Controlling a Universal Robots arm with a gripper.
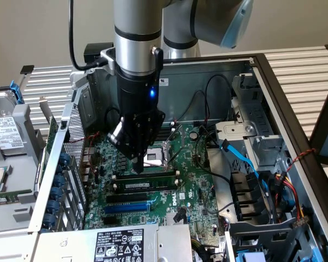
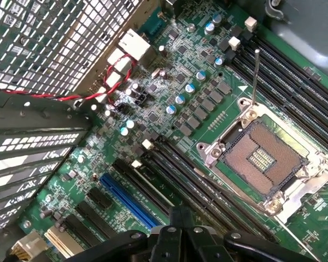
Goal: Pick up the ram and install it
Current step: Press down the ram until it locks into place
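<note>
**Operator:** Exterior view first: my gripper (image 1: 139, 165) has its fingers pressed together, tips down on the near end of the ram (image 1: 147, 186) side of the board. I can't tell whether they touch anything.

**Observer:** Where is the ram?

**Operator:** Just below the fingertips, toward the exterior view's right: a green stick with a white label, lying along a memory slot (image 1: 145, 176), level with it. I am not holding it.

**Observer:** And the wrist view?

**Operator:** There my gripper (image 2: 180, 218) is closed at its dark tip, hovering over long black slots (image 2: 175, 169). Beside them is the blue slot (image 2: 128, 202), and further out the open CPU socket (image 2: 262, 158) and a red wire (image 2: 82, 95) by the perforated grille (image 2: 54, 38). Exterior adds the case wall (image 1: 60, 164), blue cables (image 1: 238, 158) and a hard drive (image 1: 5, 134) outside.
</note>
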